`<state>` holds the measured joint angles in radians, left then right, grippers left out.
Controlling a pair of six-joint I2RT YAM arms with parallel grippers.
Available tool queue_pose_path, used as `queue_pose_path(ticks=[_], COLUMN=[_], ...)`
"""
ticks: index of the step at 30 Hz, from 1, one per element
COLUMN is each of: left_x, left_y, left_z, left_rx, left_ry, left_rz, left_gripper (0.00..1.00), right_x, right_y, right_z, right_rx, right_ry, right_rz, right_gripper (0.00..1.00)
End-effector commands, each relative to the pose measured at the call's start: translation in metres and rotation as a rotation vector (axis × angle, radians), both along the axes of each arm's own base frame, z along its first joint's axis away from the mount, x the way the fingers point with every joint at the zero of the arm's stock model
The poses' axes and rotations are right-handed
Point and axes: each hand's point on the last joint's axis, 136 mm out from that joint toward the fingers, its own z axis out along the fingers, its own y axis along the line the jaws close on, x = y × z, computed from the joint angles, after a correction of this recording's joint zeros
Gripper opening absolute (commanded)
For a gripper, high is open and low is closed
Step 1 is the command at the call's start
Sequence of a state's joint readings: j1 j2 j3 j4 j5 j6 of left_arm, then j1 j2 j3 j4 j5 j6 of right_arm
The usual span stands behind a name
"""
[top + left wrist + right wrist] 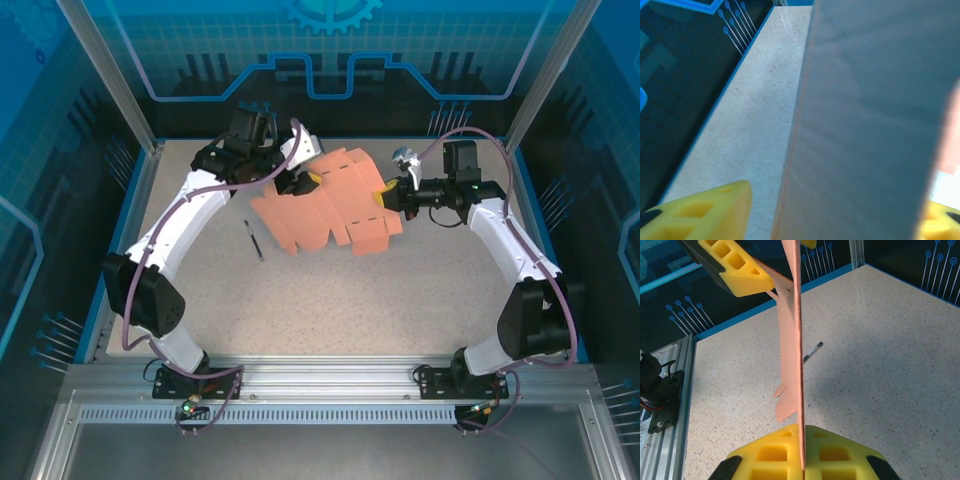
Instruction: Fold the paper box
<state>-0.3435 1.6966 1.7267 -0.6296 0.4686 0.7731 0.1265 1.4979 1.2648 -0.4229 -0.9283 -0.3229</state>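
Top external camera, starting at the near edge: both arms are bolted to an aluminium rail [320, 372]. The left arm [185, 220] curves up the left side and the right arm [515, 255] up the right. Their wrists turn in toward each other over the far half of the speckled bench [400, 300]. A thin dark pen [253, 240] lies by itself on the bench, a little left of centre and on the near side of the left wrist.

Between the two wrists the paper box [330, 205] is held up off the bench. It is a flat salmon-pink cutout with creases and rounded flaps, not yet folded.

The right end effector [386, 192] has hold of the card's right side. From the right wrist camera its two yellow pads [775, 455] are pressed together with the sheet pinched edge-on between them. The card stands upright and runs straight away from the lens, and the pen lies on the bench beyond it.

Farther along the sheet is the left end effector [305, 180], at the card's far left part. Its fingers [735, 267] are spread, one on each side of the card. The left wrist camera shows a yellow tip at each lower corner, with the card between them, close up and grey in shadow. I cannot tell whether either tip touches the card.

Behind it all stand blue printed walls [330, 50].
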Motion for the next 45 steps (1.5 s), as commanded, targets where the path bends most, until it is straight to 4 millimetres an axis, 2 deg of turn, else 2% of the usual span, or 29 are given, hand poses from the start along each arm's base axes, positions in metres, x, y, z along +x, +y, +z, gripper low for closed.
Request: queue_pose_path(ticks=[1, 6, 9, 14, 23, 33, 37, 42, 45], left_x=[-0.012, -0.018, -0.023, -0.030, -0.044, -0.049, -0.048, -0.049, -0.048], left_y=[-0.008, -0.008, -0.008, -0.004, 0.004, 0.007, 0.006, 0.006, 0.005], left_z=[0.006, 0.011, 0.015, 0.022, 0.020, 0.010, 0.008, 0.007, 0.007], left_rx=[-0.027, -0.043, -0.062, -0.103, -0.147, -0.171, -0.177, -0.186, -0.188], left_ry=[0.051, 0.073, 0.086, 0.147, 0.243, 0.302, 0.314, 0.324, 0.328], left_rz=[-0.059, -0.071, -0.076, -0.039, 0.009, 0.019, 0.019, 0.016, 0.019], left_gripper=[0.47, 0.20, 0.11, 0.00, 0.00, 0.00, 0.00, 0.00, 0.00], right_x=[-0.010, -0.006, -0.003, 0.004, 0.007, 0.012, 0.011, 0.010, 0.011], right_y=[0.006, 0.006, 0.005, 0.002, -0.009, -0.006, -0.004, 0.001, 0.003], right_z=[0.018, 0.016, 0.015, 0.016, 0.027, 0.041, 0.045, 0.042, 0.040], right_rx=[0.020, 0.009, 0.001, -0.025, -0.015, 0.002, 0.010, 0.000, -0.015], right_ry=[-0.035, -0.034, -0.033, -0.039, -0.083, -0.156, -0.159, -0.154, -0.160], right_rz=[0.045, 0.036, 0.024, -0.021, -0.045, -0.045, -0.031, -0.020, -0.029], right_gripper=[0.04, 0.04, 0.06, 0.16, 0.39, 0.44, 0.40, 0.27, 0.15])
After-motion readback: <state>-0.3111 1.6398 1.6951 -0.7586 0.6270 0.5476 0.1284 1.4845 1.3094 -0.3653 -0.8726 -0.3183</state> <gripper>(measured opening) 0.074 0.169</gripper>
